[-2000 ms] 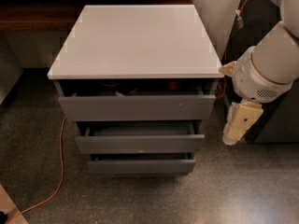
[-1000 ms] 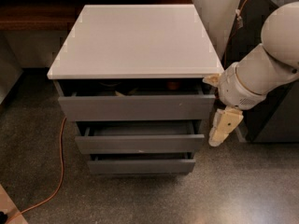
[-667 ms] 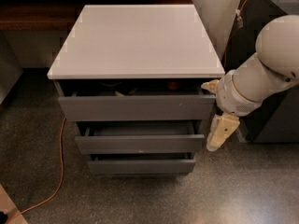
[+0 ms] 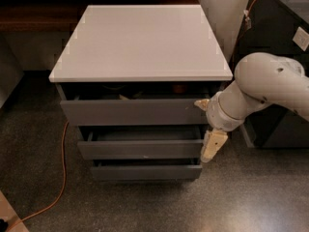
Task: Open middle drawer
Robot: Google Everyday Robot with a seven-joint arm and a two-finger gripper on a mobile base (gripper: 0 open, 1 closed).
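Hanging beside the middle drawer (image 4: 140, 149), one pincer (image 4: 212, 146), fingers apart, three drawers (image 4: 130, 111) ajar

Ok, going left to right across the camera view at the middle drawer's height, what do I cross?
orange cable → middle drawer front → gripper, at that drawer's right end → dark cabinet at the far right.

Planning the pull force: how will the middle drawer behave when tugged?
The middle drawer, already ajar, likely slides straight out. Its flat handleless front probably offers little grip. The pincer hangs at its right end, so pulling there may skew it.
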